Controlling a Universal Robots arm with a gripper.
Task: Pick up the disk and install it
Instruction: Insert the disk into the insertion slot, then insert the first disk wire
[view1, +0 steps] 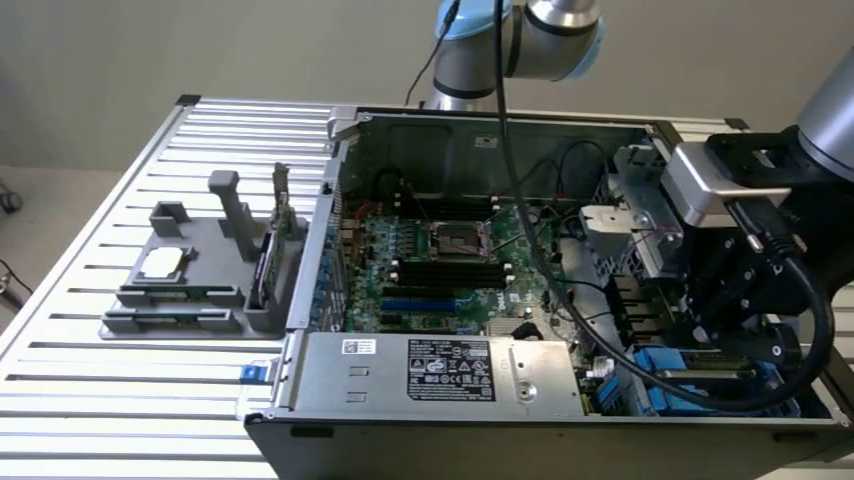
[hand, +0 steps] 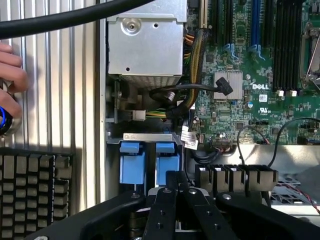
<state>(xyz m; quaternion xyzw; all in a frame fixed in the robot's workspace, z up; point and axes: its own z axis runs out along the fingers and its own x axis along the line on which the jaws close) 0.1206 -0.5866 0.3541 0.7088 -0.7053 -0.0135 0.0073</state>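
One hand (hand: 177, 192), fingers pinched narrow, sits right by the blue-framed disk (hand: 132, 165) in the computer case (view1: 400, 440), seemingly seating it; square alignment matters.

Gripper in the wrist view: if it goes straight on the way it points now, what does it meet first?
Probably the blue plastic carriers just ahead of the gripper; depth is unclear.

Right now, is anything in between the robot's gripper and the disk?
Nothing visible does. The shut gripper sits right next to the blue-framed disk. The cable bundle lies farther off, beside the motherboard, not between them.
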